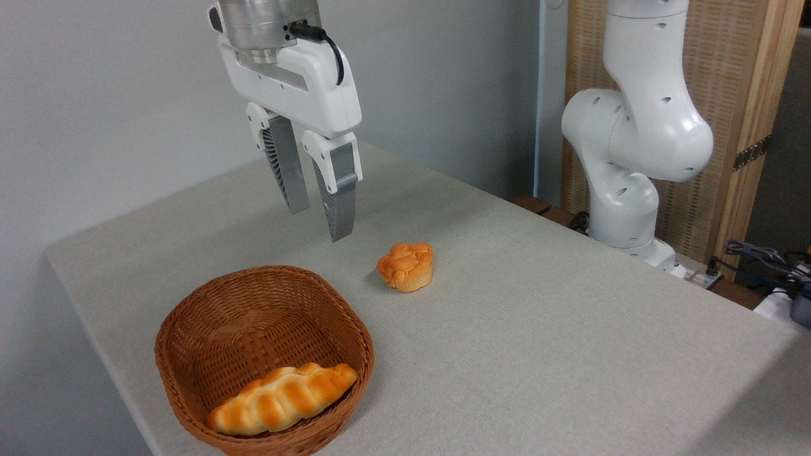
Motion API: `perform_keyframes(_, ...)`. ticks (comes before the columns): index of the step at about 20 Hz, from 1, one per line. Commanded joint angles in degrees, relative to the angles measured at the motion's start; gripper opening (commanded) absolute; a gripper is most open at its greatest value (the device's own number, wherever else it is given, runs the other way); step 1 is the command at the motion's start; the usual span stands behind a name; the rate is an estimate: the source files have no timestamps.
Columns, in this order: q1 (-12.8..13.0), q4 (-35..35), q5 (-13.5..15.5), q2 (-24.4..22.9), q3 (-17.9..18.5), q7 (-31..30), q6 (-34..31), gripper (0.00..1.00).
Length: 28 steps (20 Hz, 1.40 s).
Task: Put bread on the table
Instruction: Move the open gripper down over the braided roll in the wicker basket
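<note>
The bread (283, 398), a long braided golden loaf, lies inside the brown wicker basket (184, 316) against its near wall. The basket stands on the grey-beige table (538, 354) at the front left. My gripper (318, 223) hangs in the air above the table, behind the basket's far rim and well above the loaf. Its two ribbed fingers (286, 168) point down with a wide gap between them and nothing in it.
A small round orange bun (406, 266) sits on the table to the right of the basket and just right of the gripper. The arm's white base (624, 209) rises at the back right, with cables (760, 256) beside it.
</note>
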State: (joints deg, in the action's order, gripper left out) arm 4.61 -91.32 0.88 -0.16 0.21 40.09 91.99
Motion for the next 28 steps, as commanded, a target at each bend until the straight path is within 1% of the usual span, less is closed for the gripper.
perform_keyframes(1,0.22,-0.25,0.00,-1.41,1.62,1.13,-1.64,1.00)
perform_keyframes(12,0.31,-0.35,-0.09,-1.42,1.64,1.04,-1.46,1.00)
perform_keyframes(15,0.22,-0.61,-0.09,-1.42,1.64,1.04,1.43,1.00)
perform_keyframes(18,0.31,-2.36,-0.26,-1.59,1.64,1.04,4.07,1.00)
perform_keyframes(20,0.22,-6.65,-0.26,-4.13,1.72,1.04,7.57,1.00)
perform_keyframes(22,0.31,-12.01,-0.26,-7.29,2.86,1.04,13.10,1.00)
perform_keyframes(23,0.31,-13.00,-0.26,-7.83,2.95,0.96,14.18,1.00)
perform_keyframes(26,0.22,-12.92,-0.44,-7.14,3.04,0.87,15.15,1.00)
perform_keyframes(28,0.22,-12.92,-0.52,-5.73,3.04,0.78,16.90,1.00)
